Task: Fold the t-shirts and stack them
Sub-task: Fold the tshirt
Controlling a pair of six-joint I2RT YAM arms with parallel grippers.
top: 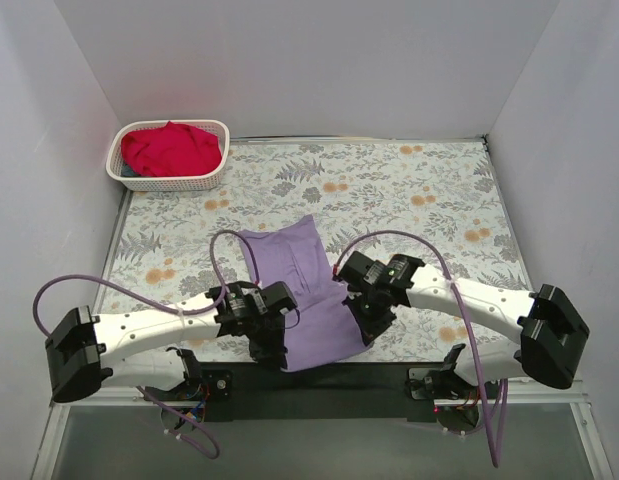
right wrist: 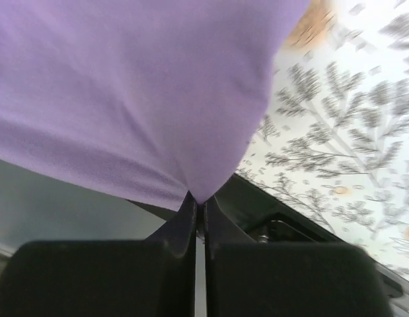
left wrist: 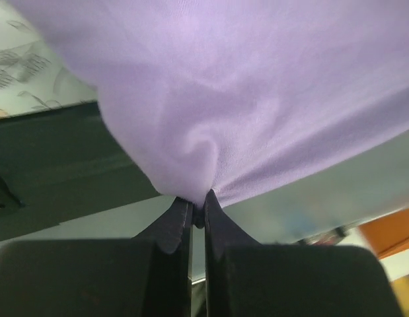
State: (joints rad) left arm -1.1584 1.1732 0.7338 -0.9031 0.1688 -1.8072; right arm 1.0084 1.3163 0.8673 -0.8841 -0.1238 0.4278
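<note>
In the far left corner of the desk (top: pixel 409 190) sits a white basket (top: pixel 217 128) with the red t-shirt (top: pixel 169 150) bunched up inside it, not folded yet. Nearer, the left pincer (left wrist: pixel 197 199) is squeezed tight on a little pinch of the purple t-shirt (top: pixel 307 285), at its near left edge. The purple t-shirt lies in the middle of the desk, between the two arms, and its near end reaches over the dark strip at the front of the desk. The right pincer (right wrist: pixel 197 198) is squeezed tight on the near right edge of the same shirt. I think a few things could go wrong from here. Each pincer has only a tiny bit of cloth, so a quick pull could make the shirt slip out. If one arm moves faster than the other, the shirt could twist and the fold would come out crooked. The cloth could also slide off the front edge if it is let go too soon
</note>
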